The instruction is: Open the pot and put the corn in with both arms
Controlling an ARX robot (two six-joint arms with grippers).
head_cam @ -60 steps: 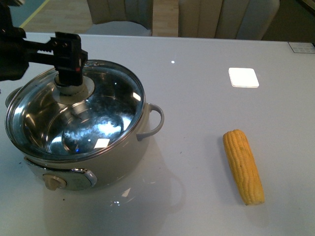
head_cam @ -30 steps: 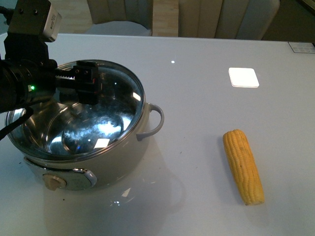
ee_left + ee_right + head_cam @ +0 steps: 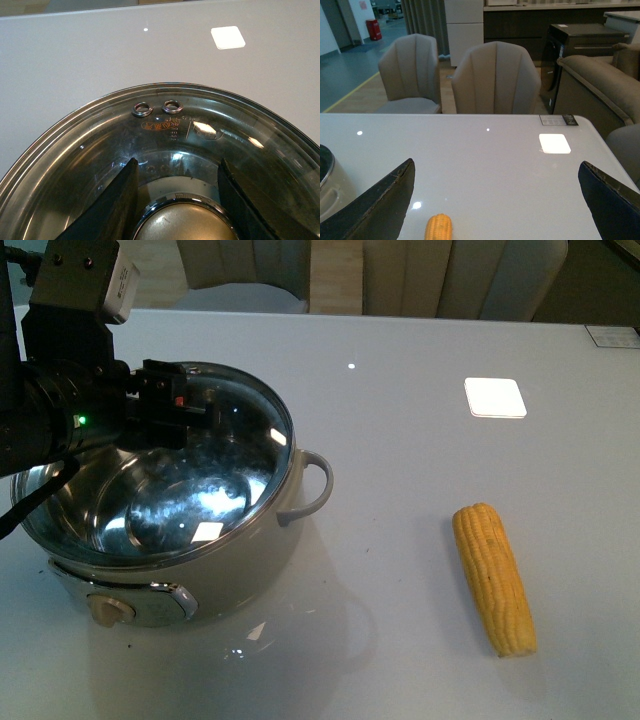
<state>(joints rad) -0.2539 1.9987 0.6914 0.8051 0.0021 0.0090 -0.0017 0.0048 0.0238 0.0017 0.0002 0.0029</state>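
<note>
The left gripper (image 3: 177, 161) is over the pot (image 3: 252, 558), which stands on the left part of a pale grey table (image 3: 400, 470) with its glass lid (image 3: 225, 465) on. In the left wrist view its two black fingers (image 3: 114, 202) are partly open, one on each side of the lid's round knob (image 3: 185, 226). The inner edges of the fingers come right up to the knob's shiny base ring. Whether they press on it cannot be told. Beyond the fingers, two small metal vent rings (image 3: 157, 107) sit in the glass near the lid's rim.

In the front view the left arm reaches in from the left edge, roughly level, with its fingers pointing to the right across the lid. A small green light (image 3: 80, 421) glows on its black body, and a grey camera box (image 3: 85, 280) sits on top of it.

The right gripper (image 3: 495, 163) is spread wide, its two dark fingers (image 3: 382, 202) far apart with nothing between them. It is held above the table and faces across it toward two padded chairs (image 3: 495, 80). It does not show in the front view.

The corn (image 3: 494, 578) lies on the table well to the right of the pot, touching nothing, its narrower end pointing away from the robot. In the right wrist view only one end of the corn (image 3: 438, 227) shows, nearer the finger on the pot's side.

The pot has a loop handle (image 3: 315, 485) on its right side and a beige dial (image 3: 108, 610) on its front panel. A bright square of light (image 3: 494, 397) lies on the table behind the corn.
</note>
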